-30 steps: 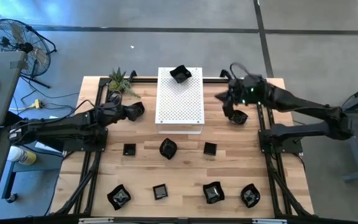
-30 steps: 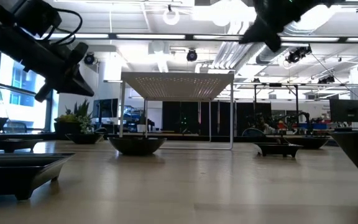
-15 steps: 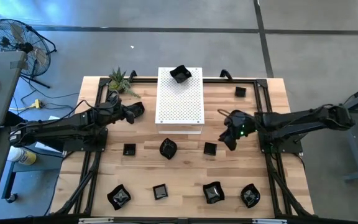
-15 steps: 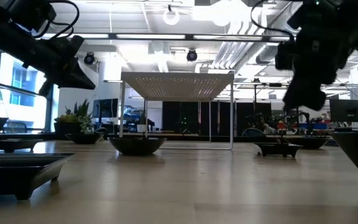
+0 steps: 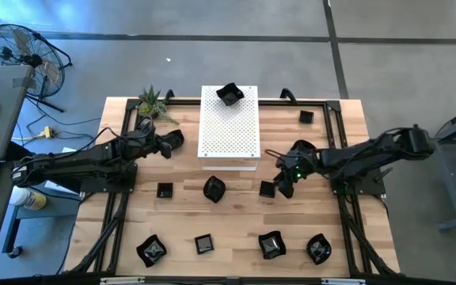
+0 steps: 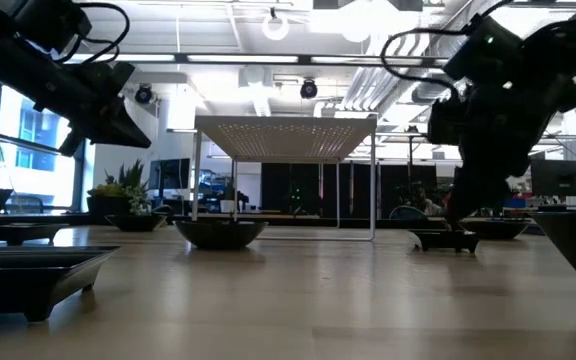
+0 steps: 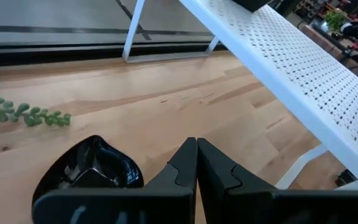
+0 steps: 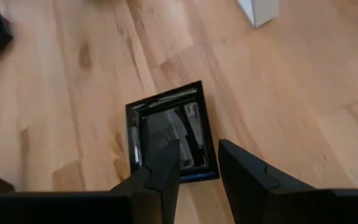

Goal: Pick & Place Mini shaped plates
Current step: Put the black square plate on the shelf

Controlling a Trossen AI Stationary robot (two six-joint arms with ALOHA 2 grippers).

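Glossy black square plate (image 8: 171, 132) with raised rim, flat on pale wood-grain table (image 8: 73, 93), directly under right gripper (image 8: 197, 163); fingers parted, straddling its near edge, grasping nothing. Same plate (image 5: 267, 189) just beside right gripper (image 5: 283, 184) from above. Ten more black mini plates counted overhead: four along the near edge, two mid-table, two far right, one atop the white perforated board (image 5: 229, 131), one by the left gripper (image 7: 196, 163), fingers pressed together, empty.
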